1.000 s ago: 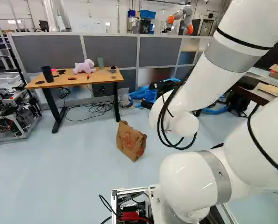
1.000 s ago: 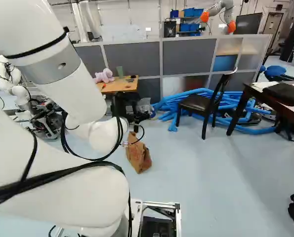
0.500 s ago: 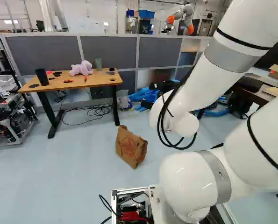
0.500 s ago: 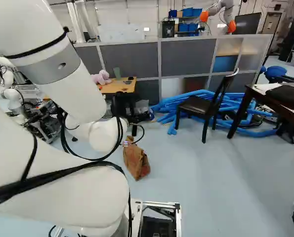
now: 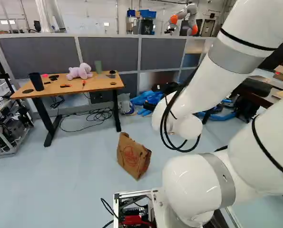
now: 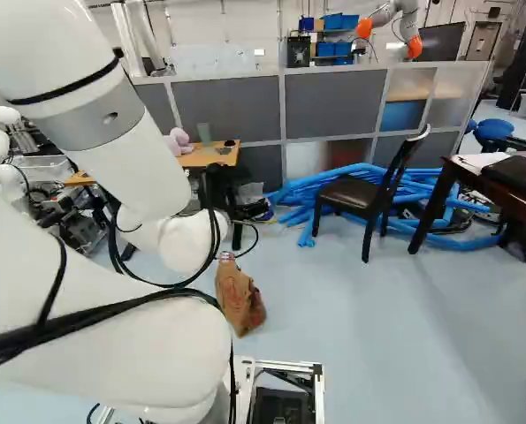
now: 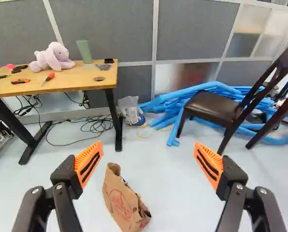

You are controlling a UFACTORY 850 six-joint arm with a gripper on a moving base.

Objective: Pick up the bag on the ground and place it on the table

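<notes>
Past the white wrist, part of the black gripper [image 6: 220, 187] shows in the right base view. In the wrist view the gripper [image 7: 148, 147] is open, its orange pads wide apart with nothing held. The brown paper bag [image 5: 133, 156] stands on the floor, leaning a little, its top crumpled. Seen from the wrist, the bag [image 7: 124, 200] lies beyond and below the fingers, closer to the finger on the table's side, untouched. The wooden table [image 7: 93, 82] with black legs is farther off, against the grey partition.
On the table are a plush toy [image 7: 52, 58], a green cup [image 7: 83, 51], a black cup [image 5: 36, 81] and small tools. Cables [image 5: 96, 115] lie beneath it. Blue tubes [image 6: 333, 185], a dark chair [image 6: 355, 194] and another table stand to the right. Another robot [image 6: 391, 18] is behind the partition.
The base has moved ahead with a slight turn: bag and table look nearer, and the table has shifted left in the base views. The arm keeps its pose against its lowest joint.
</notes>
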